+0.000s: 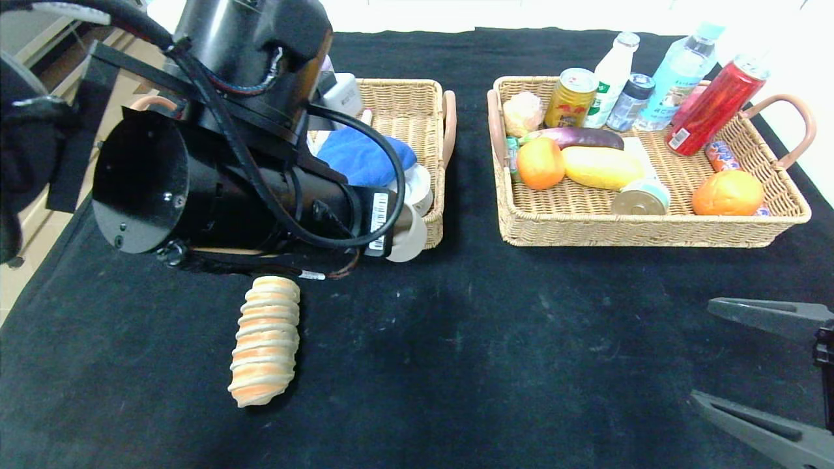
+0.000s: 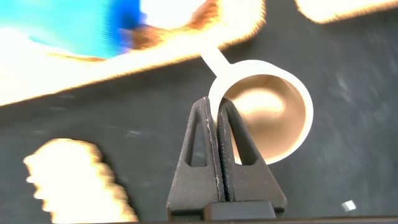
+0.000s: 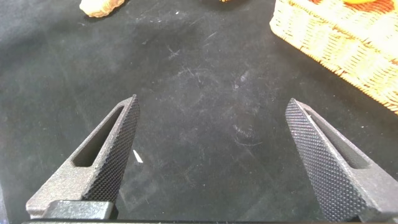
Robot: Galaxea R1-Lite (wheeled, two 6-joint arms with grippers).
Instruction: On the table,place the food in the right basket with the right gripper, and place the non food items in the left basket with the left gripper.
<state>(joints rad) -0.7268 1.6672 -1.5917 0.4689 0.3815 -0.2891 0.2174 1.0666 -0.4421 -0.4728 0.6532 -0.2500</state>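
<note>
My left gripper (image 2: pixel 215 104) is shut on the rim of the small cream cup (image 2: pixel 273 124). It holds the cup (image 1: pixel 409 236) in the air at the front right corner of the left basket (image 1: pixel 404 98), where the blue cloth (image 1: pixel 365 157) lies. The striped bread roll (image 1: pixel 264 339) lies on the black table (image 1: pixel 469 339), in front of the left arm. An orange (image 1: pixel 539 163), a yellow fruit (image 1: pixel 603 167) and a tin (image 1: pixel 642 198) lie in the right basket (image 1: pixel 638 228). My right gripper (image 1: pixel 702 350) hangs open over bare cloth at the front right, nothing between its fingers (image 3: pixel 118 143).
The right basket also holds bottles (image 1: pixel 612 78), a yellow can (image 1: pixel 572 98), a red can (image 1: pixel 713 107), an aubergine (image 1: pixel 580 137) and a round orange bun (image 1: pixel 728 193). A white roll (image 1: pixel 420 185) lies beside the cloth. The table's left edge (image 1: pixel 39 260) runs under the left arm.
</note>
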